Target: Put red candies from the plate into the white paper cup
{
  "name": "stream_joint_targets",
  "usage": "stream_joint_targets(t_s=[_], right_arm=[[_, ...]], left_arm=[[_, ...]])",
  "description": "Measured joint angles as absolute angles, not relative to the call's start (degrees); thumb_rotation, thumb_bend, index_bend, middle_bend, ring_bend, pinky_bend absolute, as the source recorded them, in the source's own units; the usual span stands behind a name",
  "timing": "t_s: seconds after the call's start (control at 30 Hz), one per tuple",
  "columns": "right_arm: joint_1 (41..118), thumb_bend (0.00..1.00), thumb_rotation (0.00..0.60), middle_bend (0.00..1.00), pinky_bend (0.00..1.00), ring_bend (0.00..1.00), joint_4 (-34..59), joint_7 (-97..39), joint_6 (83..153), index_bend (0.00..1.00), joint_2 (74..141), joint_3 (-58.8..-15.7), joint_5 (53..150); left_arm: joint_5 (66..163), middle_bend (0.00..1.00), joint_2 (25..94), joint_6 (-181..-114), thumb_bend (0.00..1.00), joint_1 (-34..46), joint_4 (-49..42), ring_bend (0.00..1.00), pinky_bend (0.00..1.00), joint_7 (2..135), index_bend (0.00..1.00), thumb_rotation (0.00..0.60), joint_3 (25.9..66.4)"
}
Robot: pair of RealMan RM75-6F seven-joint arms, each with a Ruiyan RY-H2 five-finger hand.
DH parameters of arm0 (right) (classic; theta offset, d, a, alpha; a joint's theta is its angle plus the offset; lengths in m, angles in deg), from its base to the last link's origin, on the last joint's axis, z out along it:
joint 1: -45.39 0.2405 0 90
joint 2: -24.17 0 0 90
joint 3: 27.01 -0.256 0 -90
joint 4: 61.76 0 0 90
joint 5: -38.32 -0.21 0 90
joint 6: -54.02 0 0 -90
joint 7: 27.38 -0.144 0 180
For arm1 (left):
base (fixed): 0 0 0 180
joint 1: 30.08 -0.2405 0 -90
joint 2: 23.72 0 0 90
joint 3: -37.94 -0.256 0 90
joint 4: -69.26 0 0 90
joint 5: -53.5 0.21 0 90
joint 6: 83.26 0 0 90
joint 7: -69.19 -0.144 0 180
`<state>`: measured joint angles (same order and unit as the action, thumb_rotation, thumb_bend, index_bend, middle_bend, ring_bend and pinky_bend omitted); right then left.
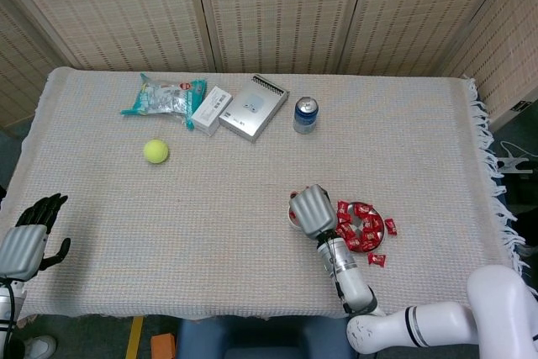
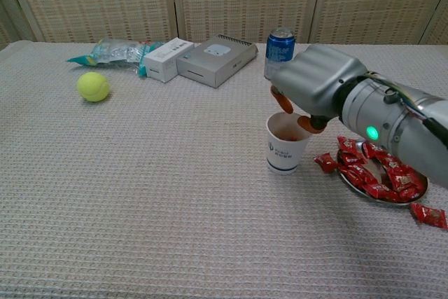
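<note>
My right hand hovers over the white paper cup; fingertips dip toward the mouth — whether they hold a candy, I cannot tell; a nudge could tip it.

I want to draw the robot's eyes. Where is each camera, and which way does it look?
Head view: high up, looking down on the table; shows the left hand and the right hand over the paper cup.
Chest view: low, looking across the table toward the wall screens; shows only the right hand above the paper cup.
Both show the candy plate, tennis ball and can.
</note>
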<state>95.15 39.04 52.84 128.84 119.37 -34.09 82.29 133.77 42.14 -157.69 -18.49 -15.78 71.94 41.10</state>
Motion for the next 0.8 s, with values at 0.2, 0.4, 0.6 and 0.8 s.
stream_joint_targets(t_s=[0.2,0.4,0.6,0.8], right_arm=[[95.3,0.29,0.600,0.70,1.00,0.73,40.1,51.6,129.5,0.33,118.4,-33.8,82.5],[94.6,0.29,0.600,0.66,1.00,0.72,41.1,48.3,130.2,0.27,116.2,-33.8,84.0],[93.9,0.29,0.600,0.64,1.00,0.72,36.8,42.5,128.1,0.19,114.6,-34.2,84.6],[93.8,0.29,0.600,0.64,1.00,0.73,29.0,36.6,122.3,0.17,114.4,-34.6,82.8]], left_arm=[[133.8,0.00,42.1,-157.8,0.45,-18.5,-15.7,0.00,0.13,72.2,0.00,0.600,41.1],[134.0,0.00,42.1,-158.1,0.45,-18.7,-15.7,0.00,0.13,72.3,0.00,0.600,41.1],[133.9,0.00,42.4,-157.7,0.45,-18.5,-15.8,0.00,0.13,71.5,0.00,0.600,41.0],[133.4,0.00,42.5,-157.5,0.45,-18.4,-15.7,0.00,0.14,71.2,0.00,0.600,41.1]])
